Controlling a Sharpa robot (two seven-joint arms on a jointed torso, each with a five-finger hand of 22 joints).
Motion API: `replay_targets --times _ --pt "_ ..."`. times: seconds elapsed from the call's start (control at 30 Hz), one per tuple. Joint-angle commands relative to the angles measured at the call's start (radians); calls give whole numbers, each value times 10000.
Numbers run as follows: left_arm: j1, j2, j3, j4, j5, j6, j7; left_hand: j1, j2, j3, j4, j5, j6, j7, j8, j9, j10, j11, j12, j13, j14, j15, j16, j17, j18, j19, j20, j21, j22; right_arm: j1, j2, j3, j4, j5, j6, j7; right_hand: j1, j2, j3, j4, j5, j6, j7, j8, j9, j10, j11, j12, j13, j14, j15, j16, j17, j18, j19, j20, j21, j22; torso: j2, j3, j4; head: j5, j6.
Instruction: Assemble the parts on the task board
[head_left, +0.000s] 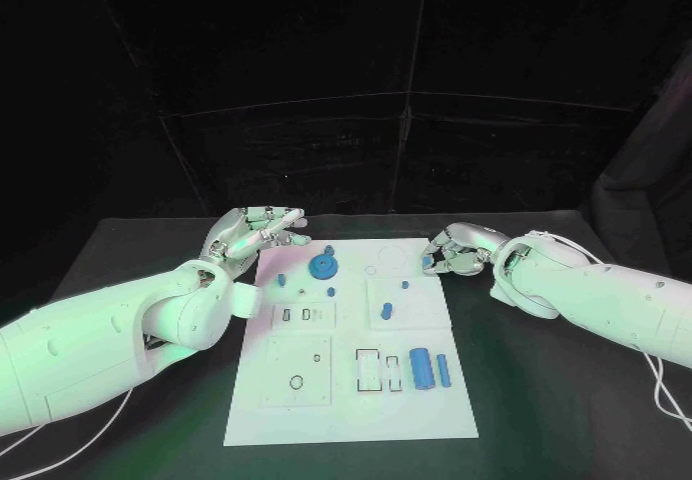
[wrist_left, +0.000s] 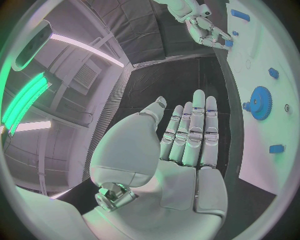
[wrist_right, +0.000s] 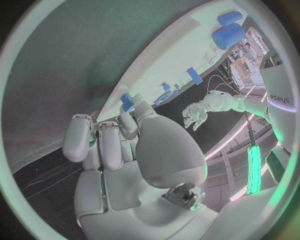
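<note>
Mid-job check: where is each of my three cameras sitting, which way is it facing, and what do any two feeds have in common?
Head: on the robot's head, looking down at the board; both arms enter, left hand and right hand at its far corners.
Left wrist: behind the left hand, fingers straight; looks along the board's edge past the gear to the right hand.
Right wrist: behind the right hand, pinching a small part at the board.
Shared: head and left wrist both show the gear.

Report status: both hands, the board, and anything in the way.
Left hand open, holds nothing, off the task board's far left corner. Right hand pinches a small blue part at the board's far right edge. Blue gear sits on board. Nothing obstructing.
</note>
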Motion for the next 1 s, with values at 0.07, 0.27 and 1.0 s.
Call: replay_targets --times 0.07,0.27,1.0 --pt "11 2 4 9 -59 151 10 -20 85 27 -29 26 60 26 -60 -12 39 34 -15 -6 10 33 -60 14 75 80 8 -57 -14 20 29 3 -28 -42 124 -23 39 155 179 -37 -291 91 1 38 -9 59 -43 71 21 470 -39 47 22 28 47 -13 32 15 3 2 -6 31 -15" --pt "11 -1 3 10 -59 156 0 -20 85 27 -29 26 60 26 -60 -12 39 34 -15 -6 10 33 -60 14 75 80 8 -57 -14 20 56 3 -50 -42 136 -39 124 202 334 -121 -406 161 -18 63 -15 51 -60 72 27 471 -52 46 32 26 52 -22 36 26 -2 3 -4 24 -31" --pt "11 -14 3 -5 -59 167 -6 -20 85 27 -29 26 60 26 -60 -12 39 34 -15 -6 10 33 -60 14 75 80 8 -57 -14 19 -21 8 470 -90 -1248 -442 -207 255 698 -10 -170 620 -184 233 -2 177 -191 185 137 501 -151 100 144 -5 165 -103 123 203 -14 5 -13 5 -76"
